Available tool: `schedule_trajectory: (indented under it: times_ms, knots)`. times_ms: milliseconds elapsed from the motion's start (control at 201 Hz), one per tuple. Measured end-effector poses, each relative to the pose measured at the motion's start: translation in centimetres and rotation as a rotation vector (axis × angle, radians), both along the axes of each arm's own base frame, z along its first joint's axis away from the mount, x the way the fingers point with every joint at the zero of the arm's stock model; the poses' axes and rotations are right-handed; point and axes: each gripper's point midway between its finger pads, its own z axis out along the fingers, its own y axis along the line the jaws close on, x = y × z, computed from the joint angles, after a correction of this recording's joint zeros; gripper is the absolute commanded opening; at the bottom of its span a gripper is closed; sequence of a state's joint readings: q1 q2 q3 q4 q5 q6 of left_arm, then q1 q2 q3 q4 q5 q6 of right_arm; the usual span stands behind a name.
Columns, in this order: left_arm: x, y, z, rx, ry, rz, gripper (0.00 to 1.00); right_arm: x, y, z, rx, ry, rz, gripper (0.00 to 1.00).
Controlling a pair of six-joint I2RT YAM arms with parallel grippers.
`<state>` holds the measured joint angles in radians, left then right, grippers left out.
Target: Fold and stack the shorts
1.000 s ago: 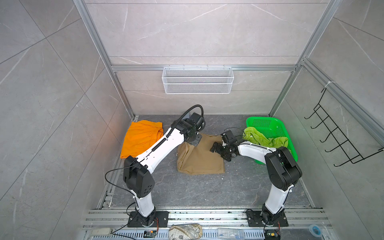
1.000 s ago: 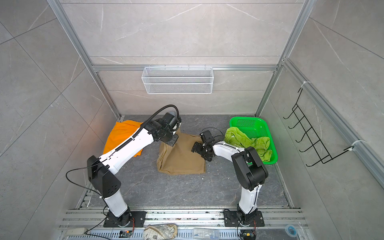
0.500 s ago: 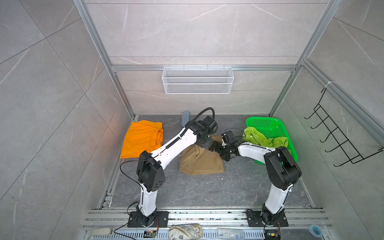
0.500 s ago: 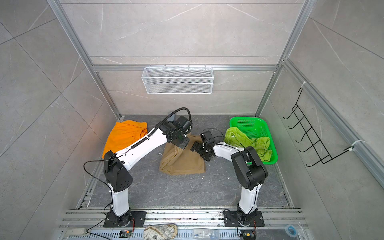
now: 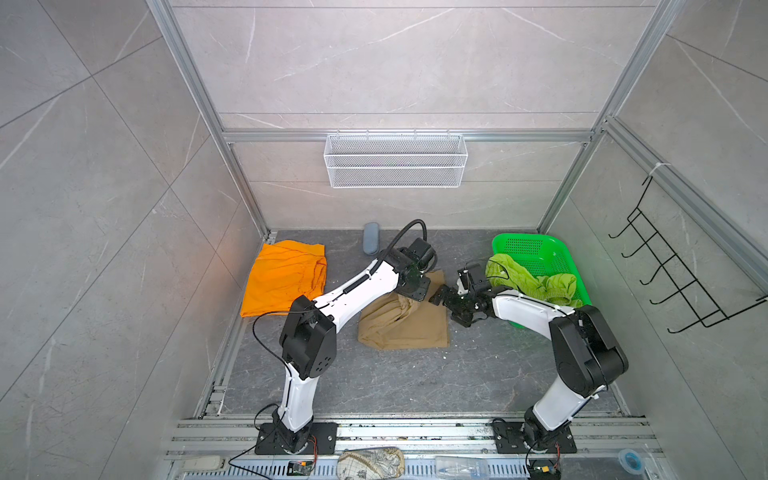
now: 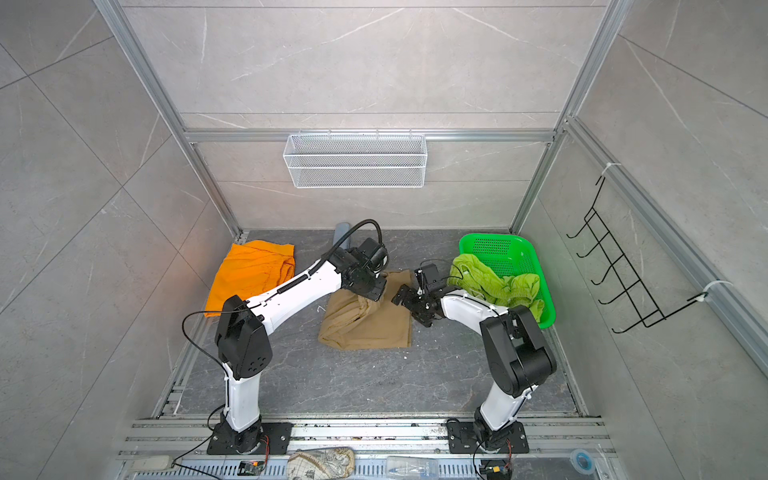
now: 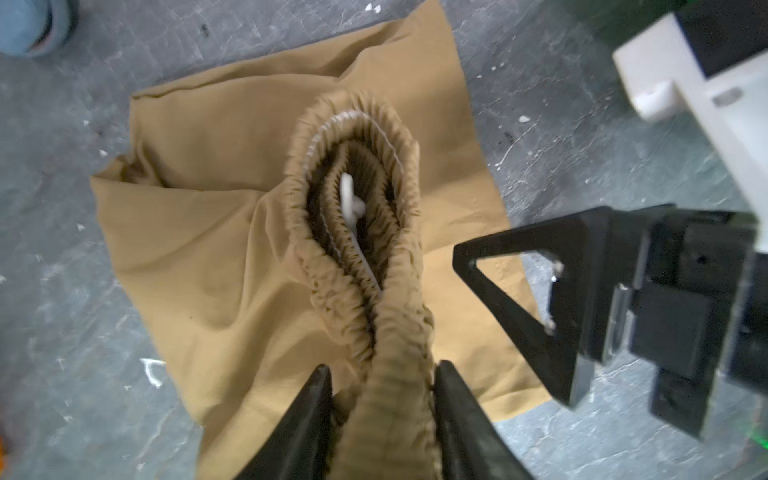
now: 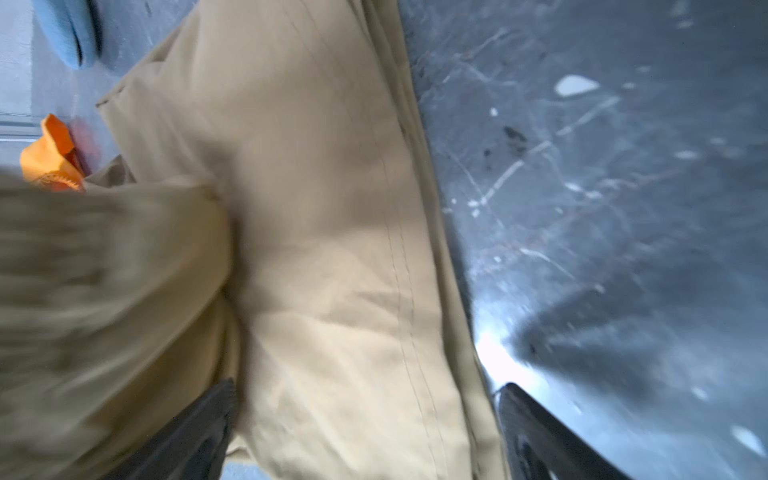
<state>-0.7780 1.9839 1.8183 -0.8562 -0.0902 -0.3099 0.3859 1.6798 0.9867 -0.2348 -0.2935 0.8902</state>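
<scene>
Starting near: bare floor (image 5: 415, 382), plenty of room to drag or fold toward. Khaki shorts (image 5: 411, 328) lie mid-floor; the near half is flat with a straight near edge, the left side rumpled, the far part bunched up.

Left gripper (image 7: 380, 374) sits over that far bunch, jaws either side of the gathered waistband (image 7: 357, 187) and close to it. Pinching or letting go, cannot tell. Likely carried the waistband across for a fold.

Right gripper (image 5: 451, 309) is low at the shorts' right edge, jaws spread wide and gripping nothing, the cloth edge lying loose between them. Probably there to pin or take that side.

Orange shorts (image 5: 282, 278) lie flat far left, which looks like the stack spot, with a strip of bare floor between them and the khaki pair. Lime green shorts (image 5: 536, 282) are heaped unfolded in the green basket (image 5: 528, 245) far right, spilling over its left rim near the right gripper.
</scene>
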Motion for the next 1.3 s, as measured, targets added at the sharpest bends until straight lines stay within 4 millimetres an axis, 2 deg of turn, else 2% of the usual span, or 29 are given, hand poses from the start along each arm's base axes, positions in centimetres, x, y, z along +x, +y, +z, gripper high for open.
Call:
schedule_trajectory:
  times_ms: [105,229,374,478,578,712,787,867,981,1041,1096,1210,1305]
  knots:
    - [1.2,0.0,0.5,-0.043,-0.023,0.026,0.99,-0.3,-0.1,1.0,0.013,-0.017,0.001,1.00]
    - [2.5,1.7,1.3,-0.075,-0.054,0.078,1.00,-0.6,0.0,2.2,0.031,-0.038,0.012,1.00]
    - [3.5,5.9,3.1,-0.135,-0.093,0.175,1.00,-1.0,0.2,2.3,0.034,-0.041,0.038,1.00]
    - [3.4,8.4,3.4,-0.193,-0.093,0.253,1.00,-1.7,0.8,1.9,0.013,-0.025,0.076,0.99]
    - [2.5,9.4,1.9,-0.242,-0.055,0.304,1.00,-1.9,2.0,1.2,-0.010,-0.009,0.127,1.00]
    - [-0.7,9.8,-2.2,-0.274,0.051,0.345,1.00,-1.5,3.4,0.4,-0.032,-0.001,0.176,0.96]
    - [-2.5,10.1,-4.0,-0.283,0.105,0.372,1.00,-0.6,3.8,0.3,-0.044,-0.004,0.182,0.93]
    - [-3.8,10.4,-5.0,-0.306,0.141,0.397,1.00,0.8,4.1,0.1,-0.061,-0.014,0.184,0.90]
    - [-4.8,10.7,-5.0,-0.358,0.150,0.430,1.00,2.6,4.6,-0.5,-0.087,-0.028,0.190,0.76]
    - [-5.2,10.7,-5.0,-0.389,0.155,0.443,1.00,3.3,4.7,-1.0,-0.096,-0.026,0.189,0.65]
    - [-5.6,10.8,-5.2,-0.410,0.162,0.458,1.00,4.0,4.9,-1.5,-0.102,-0.019,0.181,0.50]
    - [-6.8,11.0,-6.9,-0.437,0.203,0.493,1.00,5.0,5.2,-2.0,-0.103,-0.015,0.180,0.23]
    - [-8.2,11.6,-8.9,-0.428,0.251,0.522,1.00,5.9,5.7,-0.8,-0.091,-0.031,0.182,0.14]
